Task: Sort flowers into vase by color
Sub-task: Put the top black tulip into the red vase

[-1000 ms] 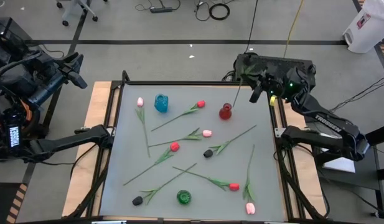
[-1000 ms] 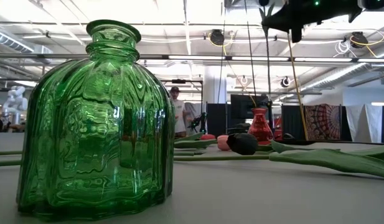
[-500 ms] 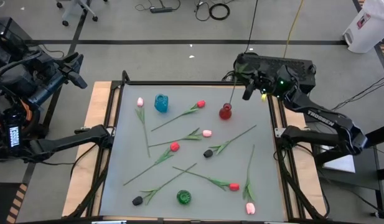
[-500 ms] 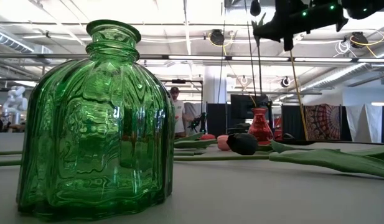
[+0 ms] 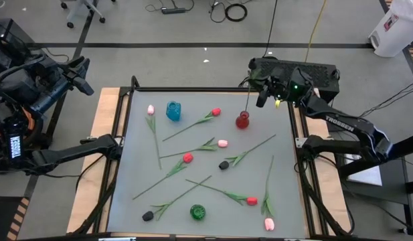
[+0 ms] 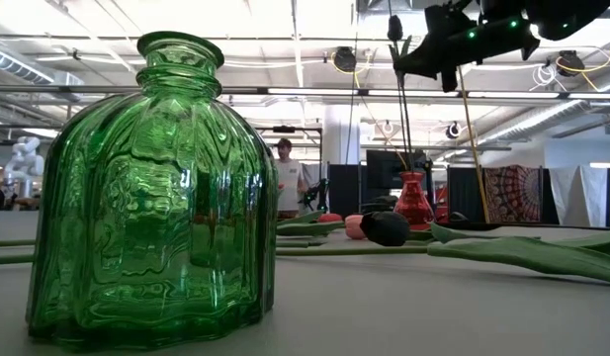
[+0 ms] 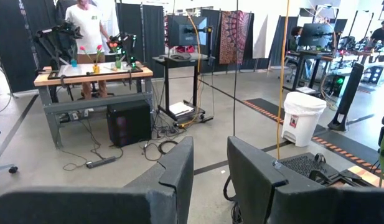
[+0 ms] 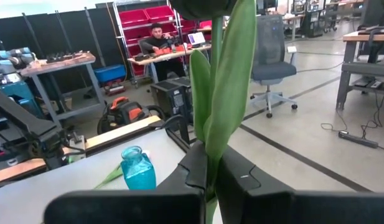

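A: Since a second ago the right gripper [image 5: 260, 98] slid along the far edge toward the red vase [image 5: 242, 120], still clamped on a dark-headed tulip [image 6: 394, 30] whose stem hangs over that vase.

B: Count on the tabletop [image 5: 132, 161]? I get three red, three pink, two black lying flat, plus three vases: red, blue [image 5: 173, 110], green [image 5: 197, 212].

A: Same. Left gripper [image 7: 210, 177] sits off the left edge, partly open, holding nothing.

Your two arms are dark, near black. The right arm [image 5: 340, 124] carries white lettering along its link and small green lights glowing by the wrist. The left arm [image 5: 32, 94] shows an orange-marked label at the frame's left edge.
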Controlling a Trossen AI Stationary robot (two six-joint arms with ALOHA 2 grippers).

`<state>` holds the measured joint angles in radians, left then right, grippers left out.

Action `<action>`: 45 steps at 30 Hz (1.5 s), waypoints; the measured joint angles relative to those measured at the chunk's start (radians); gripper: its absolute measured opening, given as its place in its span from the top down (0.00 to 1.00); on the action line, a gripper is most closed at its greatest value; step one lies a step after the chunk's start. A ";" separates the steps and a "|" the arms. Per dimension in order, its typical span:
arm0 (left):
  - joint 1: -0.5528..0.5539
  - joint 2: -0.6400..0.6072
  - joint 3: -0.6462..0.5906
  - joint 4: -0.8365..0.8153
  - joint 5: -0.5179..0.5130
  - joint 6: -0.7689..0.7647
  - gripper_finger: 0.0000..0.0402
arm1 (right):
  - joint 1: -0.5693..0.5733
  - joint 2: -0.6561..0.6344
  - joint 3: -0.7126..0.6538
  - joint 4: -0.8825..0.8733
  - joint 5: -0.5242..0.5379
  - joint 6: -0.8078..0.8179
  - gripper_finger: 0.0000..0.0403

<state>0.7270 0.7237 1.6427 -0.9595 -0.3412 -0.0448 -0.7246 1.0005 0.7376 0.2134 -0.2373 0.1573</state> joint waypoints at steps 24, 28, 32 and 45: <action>0.000 0.000 0.000 0.000 0.000 0.000 0.74 | 0.054 0.011 0.001 -0.011 -0.004 -0.050 0.98; 0.000 0.000 0.000 0.000 0.000 0.000 0.74 | 0.068 0.010 0.001 -0.030 0.002 -0.059 0.98; 0.000 0.000 0.000 0.000 0.000 0.000 0.74 | 0.072 0.010 0.001 -0.042 0.006 -0.077 0.92; 0.000 0.000 0.000 0.000 0.000 0.000 0.74 | 0.072 0.006 0.001 -0.078 0.030 -0.088 0.59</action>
<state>0.7270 0.7235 1.6425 -0.9592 -0.3413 -0.0448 -0.6525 1.0061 0.7387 0.1359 -0.2073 0.0691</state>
